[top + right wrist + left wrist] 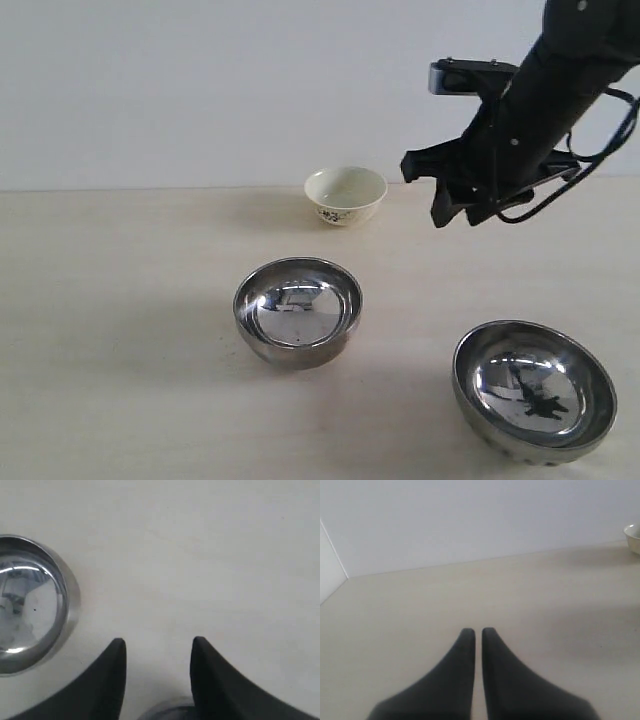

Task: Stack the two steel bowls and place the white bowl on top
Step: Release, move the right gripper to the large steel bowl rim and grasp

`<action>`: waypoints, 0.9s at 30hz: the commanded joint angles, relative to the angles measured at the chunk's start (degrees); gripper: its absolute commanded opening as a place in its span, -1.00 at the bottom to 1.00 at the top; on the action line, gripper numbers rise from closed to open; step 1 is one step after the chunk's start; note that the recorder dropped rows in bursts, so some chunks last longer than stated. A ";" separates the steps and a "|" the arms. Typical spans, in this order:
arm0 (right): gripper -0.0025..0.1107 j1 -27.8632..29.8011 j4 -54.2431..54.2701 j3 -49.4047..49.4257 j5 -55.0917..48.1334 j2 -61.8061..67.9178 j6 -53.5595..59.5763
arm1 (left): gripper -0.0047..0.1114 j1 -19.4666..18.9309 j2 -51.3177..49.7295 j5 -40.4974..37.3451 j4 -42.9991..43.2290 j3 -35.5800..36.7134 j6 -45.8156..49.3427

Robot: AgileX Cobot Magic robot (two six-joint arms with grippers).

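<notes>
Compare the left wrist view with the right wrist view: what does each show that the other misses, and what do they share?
Only the left wrist view shows the white bowl, cut off at the frame edge, a white wall, and the left tool, shut. Only the right wrist view shows one steel bowl, a grey sliver that is likely the second steel bowl, and the right tool, open. Both show the pale table.

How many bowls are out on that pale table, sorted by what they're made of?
Shiny round silver steel bowls: 2
Small cream-white ceramic bowl with a dark floral pattern: 1
Total: 3 bowls, all standing apart, none stacked yet.
</notes>
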State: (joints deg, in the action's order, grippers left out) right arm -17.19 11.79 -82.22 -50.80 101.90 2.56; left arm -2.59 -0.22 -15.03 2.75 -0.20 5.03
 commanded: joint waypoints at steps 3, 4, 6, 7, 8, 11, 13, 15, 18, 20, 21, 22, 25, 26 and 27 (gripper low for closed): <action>-0.31 3.48 -1.72 13.53 3.47 -9.17 0.34 | -0.85 -0.14 0.22 0.45 -0.39 0.20 -0.56; -0.31 3.48 -2.11 16.31 4.54 -10.86 0.34 | -0.85 -0.14 0.22 0.45 -0.39 0.20 -0.56; -0.31 3.48 -2.21 18.83 5.48 -12.48 0.34 | -0.85 -0.14 0.22 0.45 -0.39 0.20 -0.56; -0.31 3.48 -2.21 20.38 5.79 -13.52 0.34 | -0.85 -0.14 0.22 0.45 -0.39 0.20 -0.56; -0.31 3.48 -2.21 22.44 6.17 -14.34 0.34 | -0.85 -0.14 0.22 0.45 -0.39 0.20 -0.56; -0.31 3.48 -2.35 25.51 6.80 -14.69 0.57 | -0.85 -0.14 0.22 0.45 -0.39 0.20 -0.56; -0.31 3.48 -3.12 26.75 7.29 -14.69 0.57 | -0.85 -0.14 0.22 0.45 -0.39 0.20 -0.56; -0.31 3.48 -5.03 27.29 7.45 -14.69 -0.29 | -0.85 -0.14 0.22 0.45 -0.39 0.20 -0.56; -0.31 3.48 -8.22 27.29 7.00 -14.78 -3.15 | -0.85 -0.14 0.22 0.45 -0.39 0.20 -0.56; -0.31 3.48 -10.29 27.29 6.87 -14.78 -4.35 | -0.85 -0.14 0.22 0.45 -0.39 0.20 -0.56; -0.31 3.48 -11.79 27.29 6.87 -14.78 -5.29 | -0.85 -0.14 0.22 0.45 -0.39 0.20 -0.56; -0.31 3.48 -12.81 27.29 6.84 -14.78 -6.53 | -0.85 -0.14 0.22 0.45 -0.39 0.20 -0.56; -0.31 3.69 -14.15 27.29 6.62 -14.78 -7.16 | -0.85 -0.14 0.22 0.45 -0.39 0.20 -0.56; -0.31 4.14 -13.99 27.29 6.62 -14.78 -7.16 | -0.85 -0.14 0.22 0.45 -0.39 0.20 -0.56; -0.31 4.85 -13.92 27.29 6.47 -14.78 -7.27 | -0.85 -0.14 0.22 0.45 -0.39 0.20 -0.56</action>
State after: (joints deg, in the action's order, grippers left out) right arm -13.69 -1.10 -55.12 -44.22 87.80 -3.99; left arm -2.59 -0.22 -15.03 2.75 -0.20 5.03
